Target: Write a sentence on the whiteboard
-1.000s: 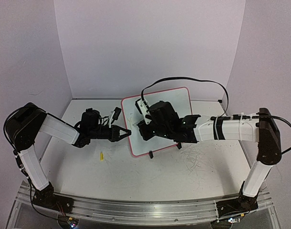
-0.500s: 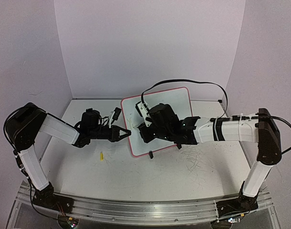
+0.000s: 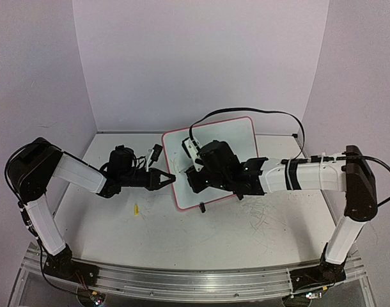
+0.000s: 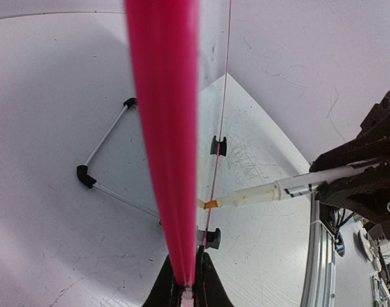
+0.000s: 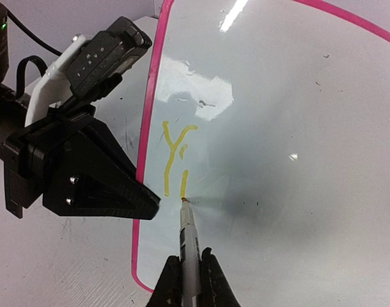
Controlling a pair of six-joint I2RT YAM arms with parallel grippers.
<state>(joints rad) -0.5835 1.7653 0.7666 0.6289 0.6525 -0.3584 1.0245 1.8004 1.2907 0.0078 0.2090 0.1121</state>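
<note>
The whiteboard [image 3: 236, 137] is stood at the centre of the frame on the bench [image 3: 214, 236], its left rim clamped by the left gripper [image 4: 185, 281]. A marker [image 5: 187, 236] is grasped by the right gripper [image 5: 190, 259], its tip apparently touching the board. Of the sentence [image 5: 171, 153], only a yellow "Y" and a short stroke are seen, near the left rim.

White arm links [image 3: 77, 173], black joints [image 3: 361, 185], looping black cable [image 3: 246, 109], silver screws [image 5: 70, 181] on black left claw [image 5: 147, 201]
</note>
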